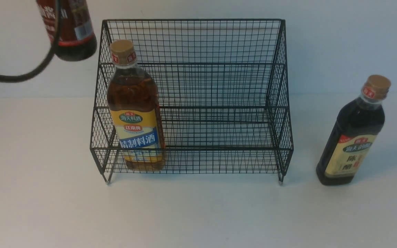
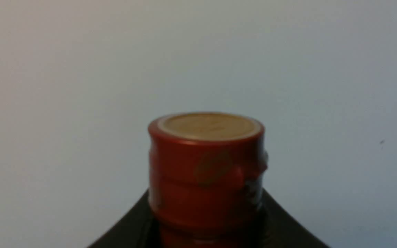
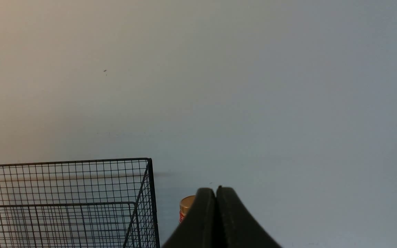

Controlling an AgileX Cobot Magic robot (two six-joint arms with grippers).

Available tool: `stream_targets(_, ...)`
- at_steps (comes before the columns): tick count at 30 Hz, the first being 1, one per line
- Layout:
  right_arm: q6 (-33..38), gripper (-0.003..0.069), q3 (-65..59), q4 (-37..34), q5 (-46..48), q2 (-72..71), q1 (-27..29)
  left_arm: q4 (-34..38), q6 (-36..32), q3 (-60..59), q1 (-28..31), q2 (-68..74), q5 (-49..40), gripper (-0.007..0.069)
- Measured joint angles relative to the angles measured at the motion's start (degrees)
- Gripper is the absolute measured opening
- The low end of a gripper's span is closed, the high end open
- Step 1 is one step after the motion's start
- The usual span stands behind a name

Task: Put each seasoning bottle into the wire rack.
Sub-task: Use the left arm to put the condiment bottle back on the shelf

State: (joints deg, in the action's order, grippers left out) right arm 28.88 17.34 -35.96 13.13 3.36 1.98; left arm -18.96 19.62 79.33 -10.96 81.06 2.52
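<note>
White tabletop (image 1: pixel 198 213) below a pale wall (image 1: pixel 339 41), seen from the front. At centre, black wire rack (image 1: pixel 219 44), up on its small feet, open side toward the camera. Inside it, at the left end of the lower tier, amber bottle (image 1: pixel 136 113), upright, yellow-blue label facing out. Out on the table to the right of the rack and apart from it, near-black bottle (image 1: pixel 352 134), standing, cream label forward. Up in the top left corner, clear of the table and left of the rack's top edge, slim dark brown bottle (image 1: pixel 72 31), only its lower part in frame, black cable (image 1: pixel 29 74) looping across it.

From the left wrist: red cap (image 2: pixel 207 165) of that slim bottle, tan on top, plain wall behind. Left gripper (image 2: pixel 206 206) part-way closed, dark fingers (image 2: pixel 126 230) flanking the neck and clamping it below the cap.

From the right wrist: right gripper (image 3: pixel 216 220) fully closed, pads pressed flat together, nothing between them. Behind the fingers, a sliver of the near-black bottle's tan cap (image 3: pixel 185 206); beside it, the rack's upper corner against the wall.
</note>
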Motion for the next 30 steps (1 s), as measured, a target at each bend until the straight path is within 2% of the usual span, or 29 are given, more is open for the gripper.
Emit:
stream_targets(8, 0.0, -0.001, 0.0, 0.0, 0.0, 0.0, 0.0, 0.1, 0.3, 0.0, -0.2, 5.3, 0.8, 0.0258)
stream_targets(17, 0.0, -0.001, 0.0, 0.0, 0.0, 0.0, 0.0, -0.3, 4.6, 0.0, -0.8, 7.0, 0.8, 0.0258)
stream_targets(23, 0.0, -0.001, 0.0, 0.0, 0.0, 0.0, 0.0, -0.4, 7.0, 0.1, -2.2, 7.3, -2.9, 0.0258)
stream_targets(30, 0.0, -0.001, 0.0, 0.0, 0.1, 0.0, 0.0, -0.5, 6.4, 0.0, -2.9, 7.5, -4.8, 0.0258)
